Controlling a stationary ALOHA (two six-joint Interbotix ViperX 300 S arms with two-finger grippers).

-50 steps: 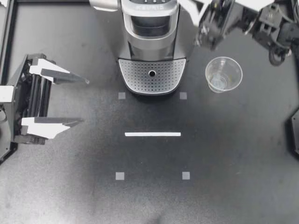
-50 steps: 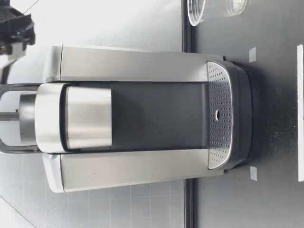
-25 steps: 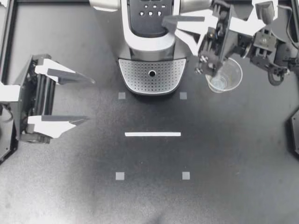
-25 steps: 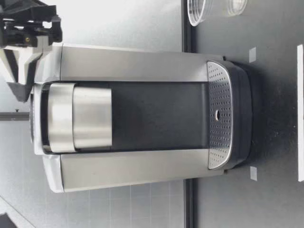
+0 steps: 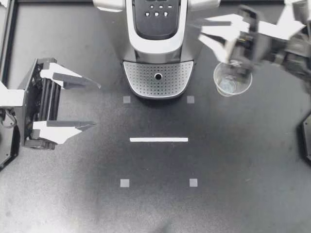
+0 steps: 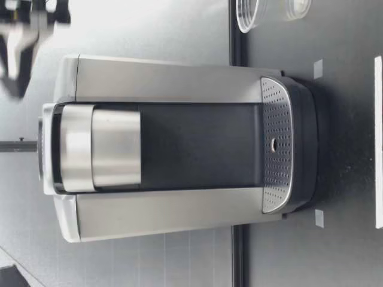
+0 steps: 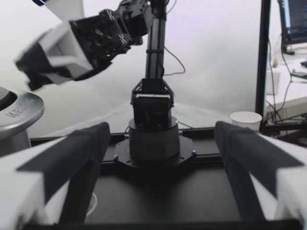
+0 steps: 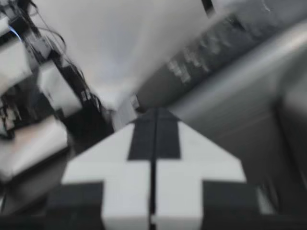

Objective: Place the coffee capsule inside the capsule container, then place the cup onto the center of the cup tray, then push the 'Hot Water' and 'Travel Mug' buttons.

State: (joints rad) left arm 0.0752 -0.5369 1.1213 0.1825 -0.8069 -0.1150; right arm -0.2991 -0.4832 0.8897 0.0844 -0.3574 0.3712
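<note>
The silver coffee machine (image 5: 156, 43) stands at the table's back with its lid down and its buttons (image 5: 156, 9) showing. Its perforated cup tray (image 5: 146, 77) carries nothing. A clear plastic cup (image 5: 233, 80) stands upright on the table to the right of the tray. My right gripper (image 5: 204, 29) is blurred and hovers high between the machine's top and the cup. The right wrist view shows it (image 8: 154, 158) shut on nothing. My left gripper (image 5: 96, 106) stands open and empty at the table's left, also open in its own view (image 7: 165, 167). No capsule is visible.
A white tape line (image 5: 159, 140) and small grey squares (image 5: 125, 183) mark the table in front of the machine. The right arm's base (image 7: 153, 139) stands ahead of my left gripper. A white paper cup (image 7: 246, 120) sits off the table behind it.
The machine's lid has come down, so the buttons now show. My right gripper has swung from the lid to the right, over the cup. My left gripper has edged slightly inward.
</note>
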